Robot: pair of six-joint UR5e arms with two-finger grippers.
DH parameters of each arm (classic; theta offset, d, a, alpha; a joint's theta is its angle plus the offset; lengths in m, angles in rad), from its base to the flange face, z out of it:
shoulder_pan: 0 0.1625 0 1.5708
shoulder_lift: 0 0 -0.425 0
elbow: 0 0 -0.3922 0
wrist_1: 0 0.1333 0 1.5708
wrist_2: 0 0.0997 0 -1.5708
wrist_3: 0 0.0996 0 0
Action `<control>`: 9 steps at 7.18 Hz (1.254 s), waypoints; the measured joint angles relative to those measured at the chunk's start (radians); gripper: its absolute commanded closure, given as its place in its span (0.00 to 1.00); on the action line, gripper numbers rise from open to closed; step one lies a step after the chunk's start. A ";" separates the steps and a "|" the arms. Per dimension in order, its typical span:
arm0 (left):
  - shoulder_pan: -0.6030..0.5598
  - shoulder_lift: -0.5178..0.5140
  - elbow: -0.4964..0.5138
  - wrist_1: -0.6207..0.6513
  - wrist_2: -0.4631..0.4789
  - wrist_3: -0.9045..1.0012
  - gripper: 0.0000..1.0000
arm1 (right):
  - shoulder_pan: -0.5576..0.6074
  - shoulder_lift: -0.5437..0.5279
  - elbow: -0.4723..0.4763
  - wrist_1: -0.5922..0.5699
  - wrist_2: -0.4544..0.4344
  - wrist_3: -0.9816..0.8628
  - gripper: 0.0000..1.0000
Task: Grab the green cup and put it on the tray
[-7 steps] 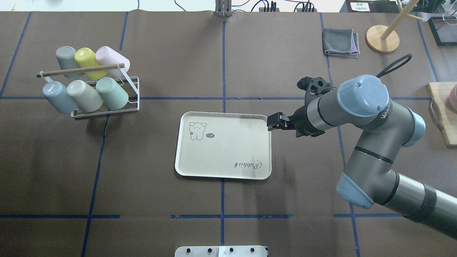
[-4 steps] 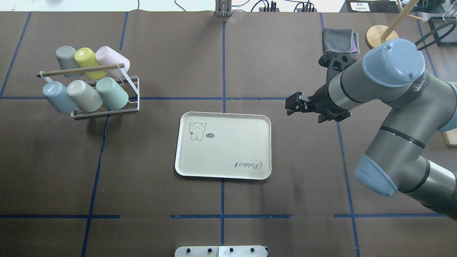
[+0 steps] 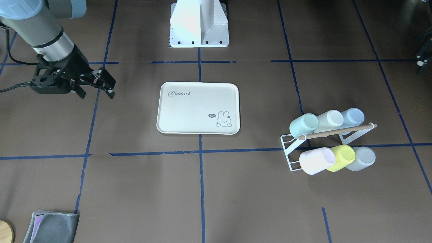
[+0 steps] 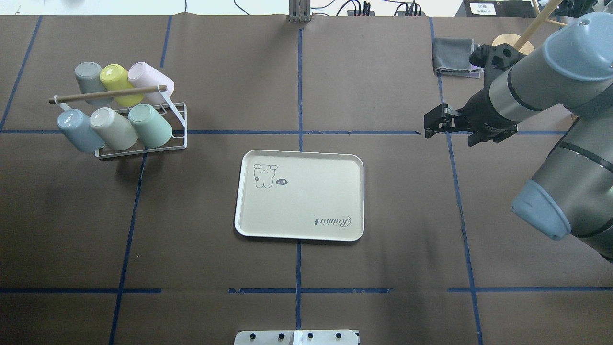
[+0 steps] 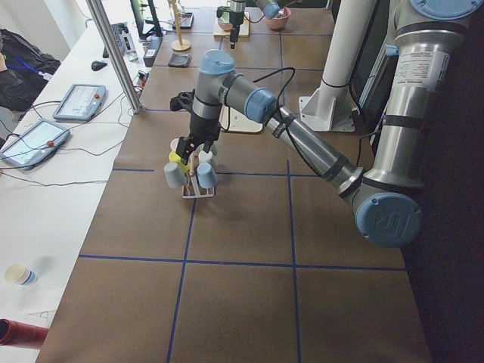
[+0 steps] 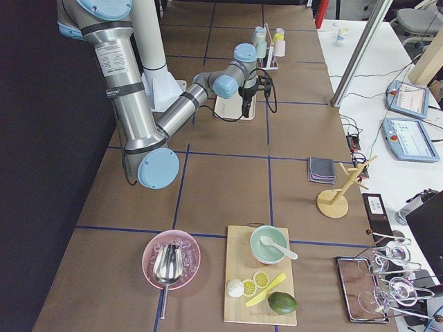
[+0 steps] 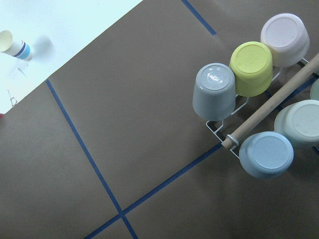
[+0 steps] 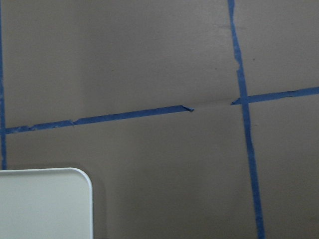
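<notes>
The green cup (image 4: 151, 125) lies tilted in the white wire rack (image 4: 179, 125) at the table's left. It sits in the row nearer me, on the end toward the tray, beside a cream cup (image 4: 114, 128). It also shows in the front view (image 3: 303, 125). The tray (image 4: 299, 211) lies flat at the table's middle with nothing on it; its corner shows in the right wrist view (image 8: 45, 204). My right gripper (image 4: 427, 127) hangs open and holds nothing, well right of the tray (image 3: 199, 108). My left gripper (image 5: 193, 144) shows in the left side view; it is open.
The rack also holds a yellow-green cup (image 4: 115, 79), a blue cup (image 4: 76, 130), a grey one and a pink one under a wooden rod (image 4: 107, 94). A folded grey cloth (image 4: 455, 55) and a wooden stand (image 4: 512, 50) lie at the far right. A cutting board (image 4: 594, 158) lies at the right edge.
My right gripper has pulled away from the tray's right edge, moving right and toward the far side. The tray and cups have not moved.
</notes>
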 measured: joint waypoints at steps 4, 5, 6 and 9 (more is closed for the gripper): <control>0.412 -0.296 -0.150 0.520 0.477 0.006 0.00 | 0.112 -0.145 -0.001 -0.004 0.002 -0.287 0.00; 0.488 -0.321 -0.148 0.564 0.564 0.016 0.00 | 0.137 -0.165 -0.011 -0.002 0.009 -0.336 0.00; 0.550 -0.328 -0.138 0.580 0.629 0.047 0.00 | 0.167 -0.175 -0.033 0.000 0.037 -0.389 0.00; 0.704 -0.341 -0.034 0.592 0.865 0.206 0.01 | 0.259 -0.190 -0.114 0.001 0.123 -0.509 0.00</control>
